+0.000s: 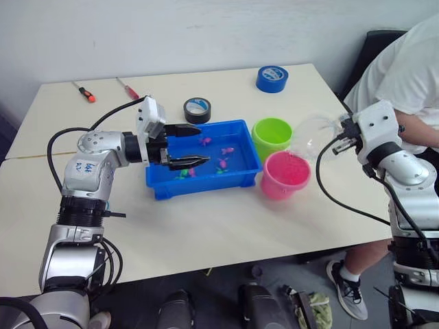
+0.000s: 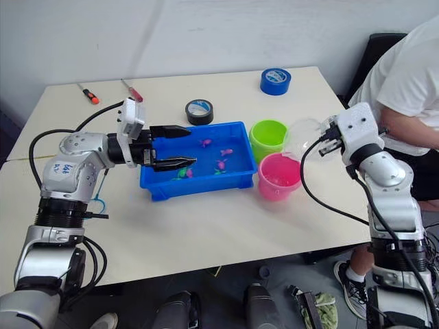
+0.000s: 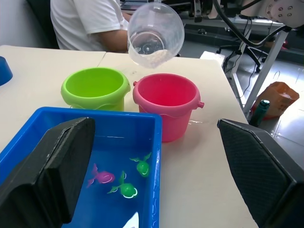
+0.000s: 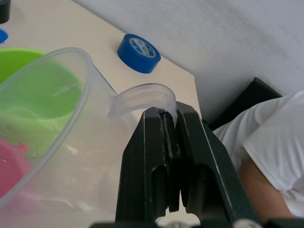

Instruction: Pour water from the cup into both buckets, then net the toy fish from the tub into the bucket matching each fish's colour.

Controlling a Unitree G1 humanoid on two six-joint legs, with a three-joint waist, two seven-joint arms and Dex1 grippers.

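tilting over pink bucket (image 1: pixel 285 174) rim, clear cup (image 1: pixel 312 137) pinched by right claw (image 4: pixel 167 124), left claw (image 1: pixel 195 145) spread above tub (image 1: pixel 204 184)

Looks like a robotics lab or workshop: 2 screwdrivers (image 1: pixel 86 92) and 2 tape rolls (image 1: pixel 272 78) along the far edge of a plain tabletop (image 1: pixel 206 226), metal equipment frames (image 3: pixel 266 61) and cables behind, a seated person (image 1: pixel 405 75) at the right edge.

Bright, even indoor light, soft shadows under the tub (image 1: pixel 206 181), close gripper fingers (image 3: pixel 52 175) blurred.
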